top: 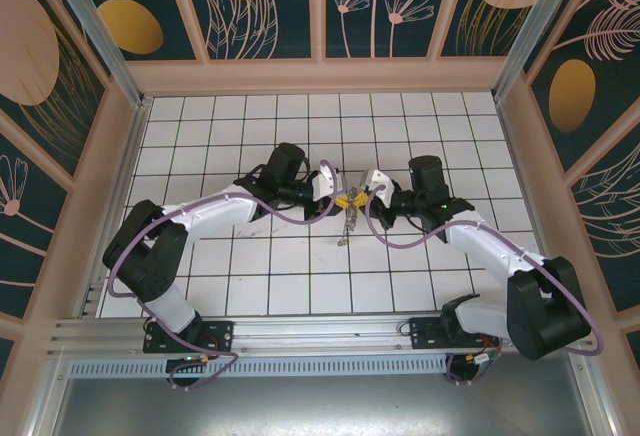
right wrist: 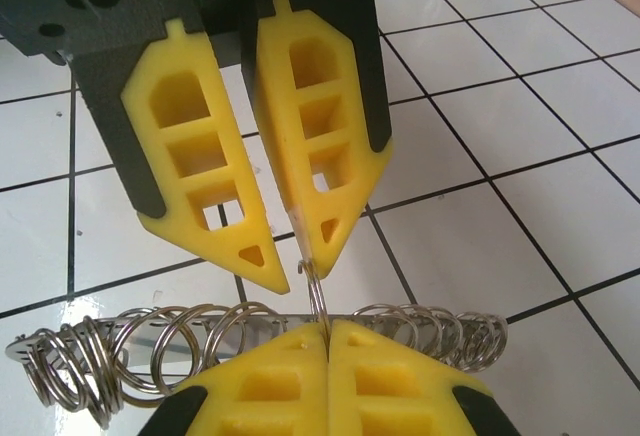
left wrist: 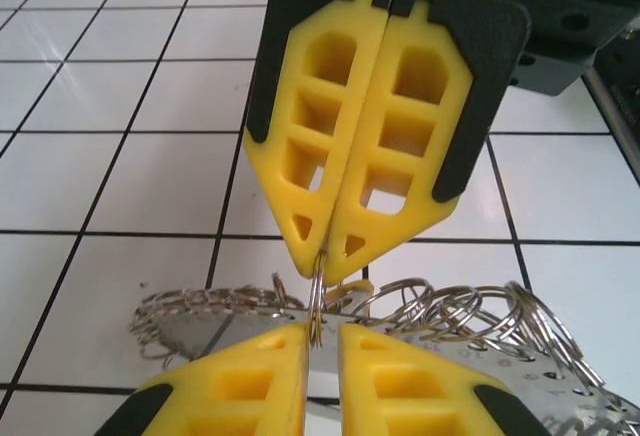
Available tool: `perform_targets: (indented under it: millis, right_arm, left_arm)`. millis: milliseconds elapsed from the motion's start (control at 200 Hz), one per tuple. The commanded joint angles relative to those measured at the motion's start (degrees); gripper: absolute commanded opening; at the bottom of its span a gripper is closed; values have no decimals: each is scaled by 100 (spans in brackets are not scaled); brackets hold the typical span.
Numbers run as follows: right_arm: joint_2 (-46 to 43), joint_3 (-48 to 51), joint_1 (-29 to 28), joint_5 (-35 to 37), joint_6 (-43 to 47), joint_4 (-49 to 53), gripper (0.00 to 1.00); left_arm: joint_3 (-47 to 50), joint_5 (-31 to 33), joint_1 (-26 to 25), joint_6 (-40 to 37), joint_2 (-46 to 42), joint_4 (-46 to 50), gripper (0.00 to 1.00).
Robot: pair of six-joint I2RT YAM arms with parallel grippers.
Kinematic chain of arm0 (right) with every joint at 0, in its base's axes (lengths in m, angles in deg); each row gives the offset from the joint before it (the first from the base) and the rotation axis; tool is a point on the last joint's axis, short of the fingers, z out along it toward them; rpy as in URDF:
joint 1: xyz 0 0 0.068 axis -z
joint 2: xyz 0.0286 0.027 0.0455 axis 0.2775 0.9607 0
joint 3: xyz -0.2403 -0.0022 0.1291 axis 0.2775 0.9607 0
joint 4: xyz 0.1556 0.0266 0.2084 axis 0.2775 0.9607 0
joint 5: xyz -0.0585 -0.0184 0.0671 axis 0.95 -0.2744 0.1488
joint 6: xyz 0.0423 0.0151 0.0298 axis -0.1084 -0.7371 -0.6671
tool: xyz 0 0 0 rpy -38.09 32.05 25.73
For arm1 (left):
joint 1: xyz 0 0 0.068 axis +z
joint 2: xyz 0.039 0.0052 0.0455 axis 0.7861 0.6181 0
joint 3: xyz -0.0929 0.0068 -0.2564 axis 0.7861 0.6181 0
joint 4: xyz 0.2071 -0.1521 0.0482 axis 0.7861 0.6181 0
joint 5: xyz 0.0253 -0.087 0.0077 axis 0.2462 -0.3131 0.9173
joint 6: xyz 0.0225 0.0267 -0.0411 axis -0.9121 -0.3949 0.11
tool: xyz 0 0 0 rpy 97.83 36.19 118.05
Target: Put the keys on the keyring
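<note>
Silver wire, thin and looped, forms the keyring [right wrist: 316,291], which stands upright over the middle of the white-tiled tabletop [top: 250,276]. The right end effector [right wrist: 328,328] reaches in from the right, its yellow fingers pressed together on the loop. The left end effector [left wrist: 322,334] faces it tip to tip from the left with its fingers slightly parted. The loop passes through that gap, close against one fingertip but not clamped. Under the loop a cluster of small silver rings [left wrist: 450,311] spreads along a flat metal strip [left wrist: 230,334], low over the tiles. Whether it rests on them cannot be told.
</note>
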Motion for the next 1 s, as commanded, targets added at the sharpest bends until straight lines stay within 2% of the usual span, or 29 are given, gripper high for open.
perform_targets:
  millis: [0, 240, 541, 731, 836, 901, 996]
  right_arm:
    - [-132, -272, -71, 15, 5, 11, 0]
    - [-124, -354, -143, 123, 16, 105, 0]
    - [-71, -377, -187, 126, 6, 136, 0]
    - [-92, -377, -195, 1, -52, 26, 0]
    - [-80, -404, -196, 3, -55, 66, 0]
    - [-86, -395, -195, 28, -46, 69, 0]
    - [-106, -370, -195, 100, -33, 78, 0]
  left_arm:
    - [-239, 79, -23, -317, 43, 472, 16]
    - [-293, 55, -26, -185, -14, 169, 20]
    - [-329, -149, -40, -71, 85, 30, 20]
    - [-451, 40, -57, -124, 215, 211, 19]
    - [-478, -8, -72, -171, 210, 227, 11]
    - [-483, -1, -72, -165, 210, 216, 0]
    - [-416, 64, -70, -98, 158, 50, 0]
